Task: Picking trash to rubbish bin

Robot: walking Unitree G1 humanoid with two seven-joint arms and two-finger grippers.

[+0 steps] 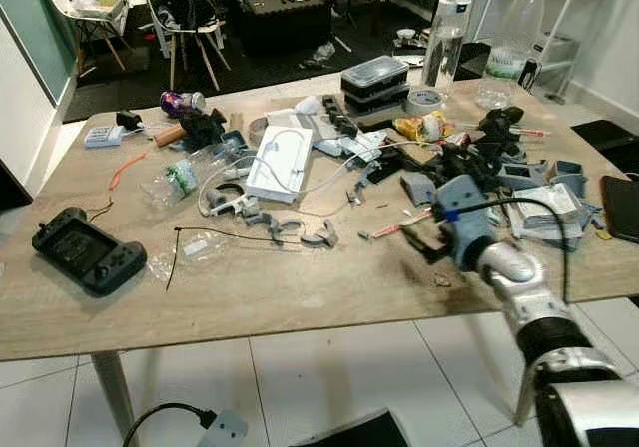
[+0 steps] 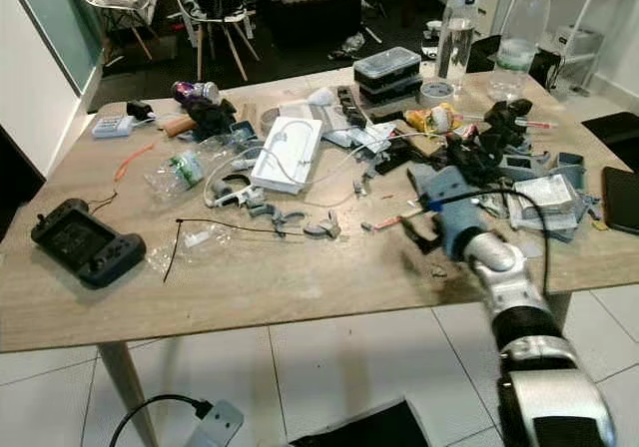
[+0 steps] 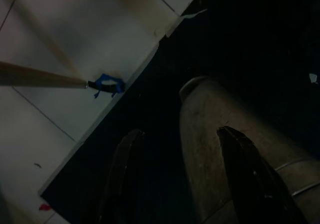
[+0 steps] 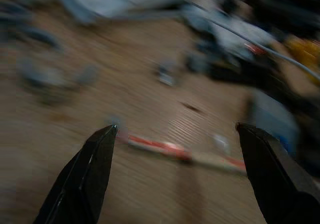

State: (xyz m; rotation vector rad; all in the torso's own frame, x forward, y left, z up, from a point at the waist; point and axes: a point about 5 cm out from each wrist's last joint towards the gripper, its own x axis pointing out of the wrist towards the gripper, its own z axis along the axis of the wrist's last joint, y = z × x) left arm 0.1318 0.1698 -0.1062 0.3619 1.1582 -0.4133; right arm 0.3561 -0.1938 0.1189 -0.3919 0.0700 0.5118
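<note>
My right gripper [image 4: 175,129] hovers open just above the wooden table [image 1: 270,297], right of its middle; it is also seen at the end of the silver arm [image 1: 427,241]. A thin red-and-white stick [image 4: 165,148] lies on the wood between and just beyond the fingers, and shows in the head view too [image 1: 391,230]. Trash lies further left: a crushed clear bottle [image 1: 180,180], a clear plastic wrapper [image 1: 195,250] and a purple can [image 1: 182,101]. A yellow wrapper [image 1: 424,126] sits behind the gripper. My left gripper [image 3: 185,184] hangs idle and open over a dark mat.
A black game controller [image 1: 88,250] lies at the table's left edge. A white box [image 1: 280,163] with cables sits mid-table, black containers [image 1: 374,78] and tall water bottles [image 1: 444,43] at the back. Grey parts and papers [image 1: 544,208] crowd the right side. A plug [image 1: 225,429] lies on the floor.
</note>
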